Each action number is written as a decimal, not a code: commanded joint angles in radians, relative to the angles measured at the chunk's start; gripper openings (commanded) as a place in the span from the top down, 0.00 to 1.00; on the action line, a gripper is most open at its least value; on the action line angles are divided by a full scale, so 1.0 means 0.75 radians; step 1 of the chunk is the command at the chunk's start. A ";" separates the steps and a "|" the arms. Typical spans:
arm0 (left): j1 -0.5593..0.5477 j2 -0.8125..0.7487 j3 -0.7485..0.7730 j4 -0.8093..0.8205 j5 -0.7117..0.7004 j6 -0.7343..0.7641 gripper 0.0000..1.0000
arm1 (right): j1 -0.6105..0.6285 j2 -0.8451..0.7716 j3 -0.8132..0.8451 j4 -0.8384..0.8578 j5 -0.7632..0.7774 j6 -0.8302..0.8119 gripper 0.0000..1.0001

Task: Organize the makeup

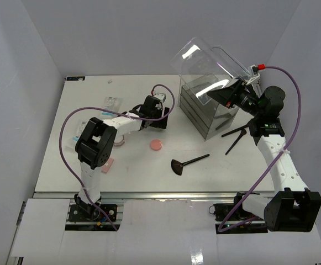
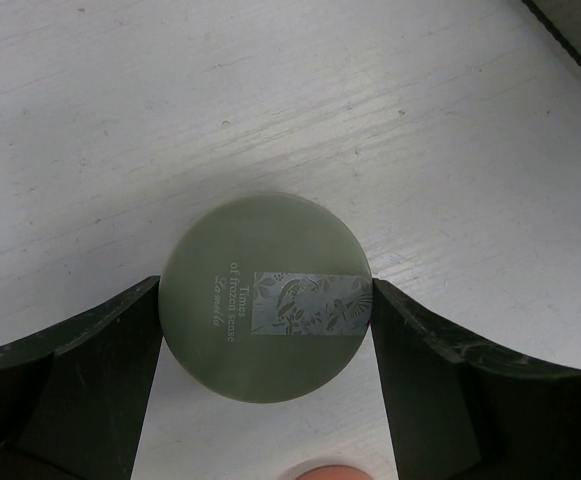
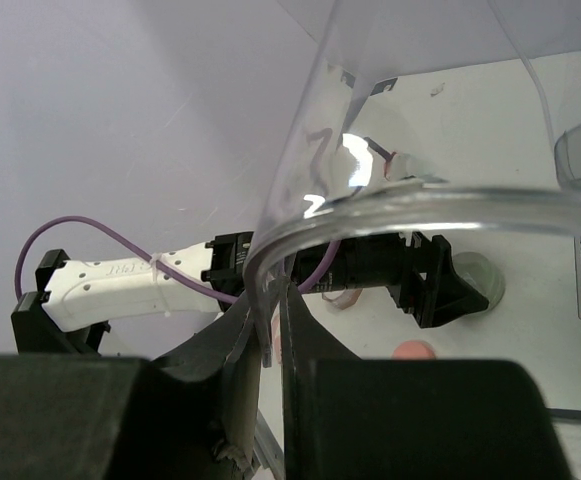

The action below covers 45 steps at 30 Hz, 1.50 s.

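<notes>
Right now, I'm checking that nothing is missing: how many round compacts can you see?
2. A pink compact lies on the table near its middle; a grey-green compact sits between the fingers of the left hand. More may be hidden from view.

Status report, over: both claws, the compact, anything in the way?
Left claw astride grey-green compact on table, jaws at both its sides, grip unclear. Right claw shut on clear lid, holding box open. Pink compact close by, not blocking.
</notes>
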<state>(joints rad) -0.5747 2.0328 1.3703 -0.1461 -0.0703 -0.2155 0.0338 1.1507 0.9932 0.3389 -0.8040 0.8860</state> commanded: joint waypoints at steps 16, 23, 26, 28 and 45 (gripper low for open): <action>-0.063 -0.463 -0.305 0.935 0.576 -0.623 0.79 | -0.001 -0.074 0.029 0.077 -0.034 -0.002 0.86; -0.130 -0.264 -0.215 1.287 0.515 -0.799 0.80 | -0.006 -0.076 0.034 0.086 -0.037 0.013 0.86; -0.159 -0.195 -0.155 1.369 0.470 -0.817 0.80 | -0.009 -0.078 0.032 0.095 -0.037 0.025 0.86; -0.187 -0.135 -0.103 1.426 0.437 -0.807 0.80 | -0.010 -0.079 0.030 0.099 -0.039 0.029 0.86; -0.277 0.145 0.205 1.279 0.248 -0.649 0.54 | -0.016 -0.101 -0.003 0.133 -0.041 0.068 0.86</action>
<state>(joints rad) -0.7593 2.1262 1.4746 0.8413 0.1473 -0.7322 0.0131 1.1175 0.9830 0.3385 -0.7903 0.9209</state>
